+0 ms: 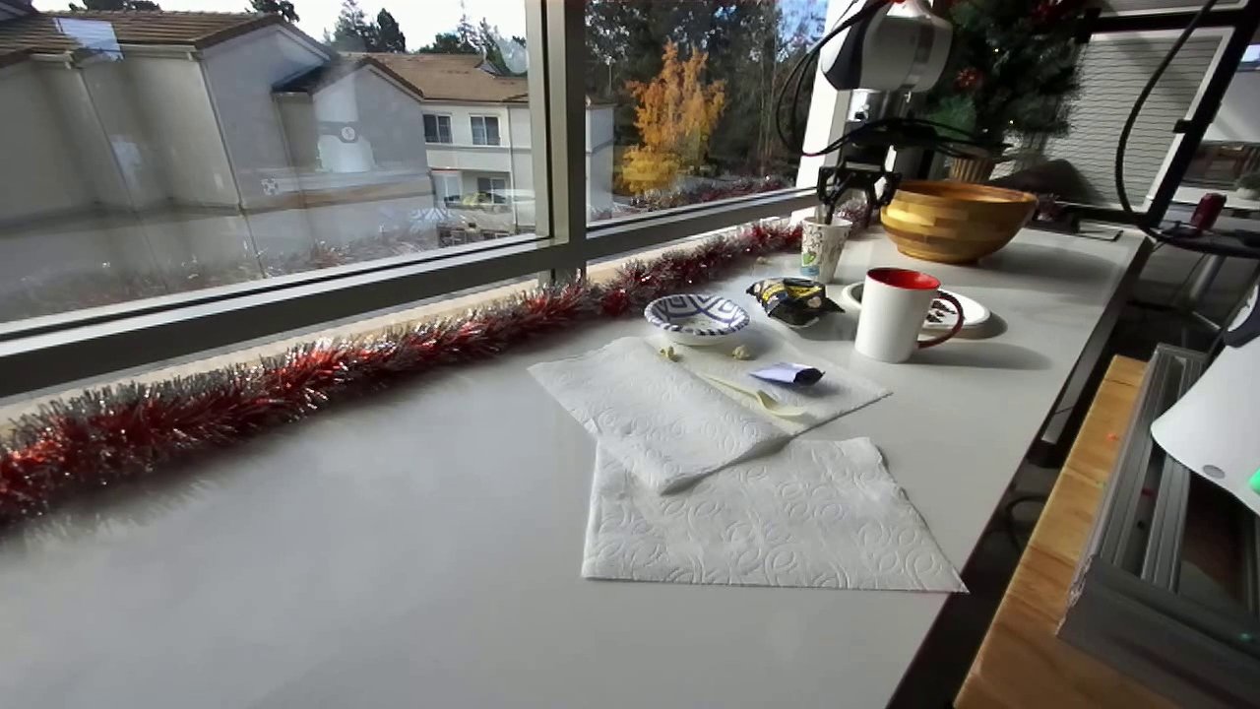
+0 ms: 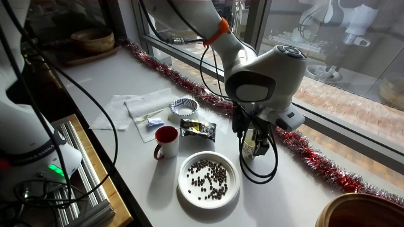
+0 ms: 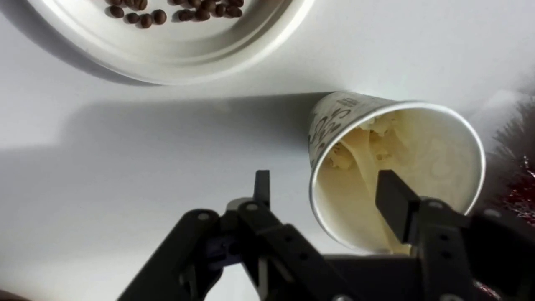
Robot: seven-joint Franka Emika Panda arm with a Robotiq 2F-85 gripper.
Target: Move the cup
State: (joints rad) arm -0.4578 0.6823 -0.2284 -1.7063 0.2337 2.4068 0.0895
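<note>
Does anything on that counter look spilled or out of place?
A bit: two pale crumbs lie on a paper towel near the patterned bowl in an exterior view, as if dropped. Inside the paper cup are what look like food scraps, so it seems used. The beans all sit on the plate, no spill there.

At the lower left of an exterior view, a dark band [image 2: 34, 154] around a white robot arm [image 2: 19, 132] carries pale lettering whose second word reads EMIKA (the preceding word is less clear). Print on the black packet [image 2: 198, 129] near mid-frame and on the paper cup [image 3: 332, 121], right of centre in the wrist view, is unreadable.
</note>
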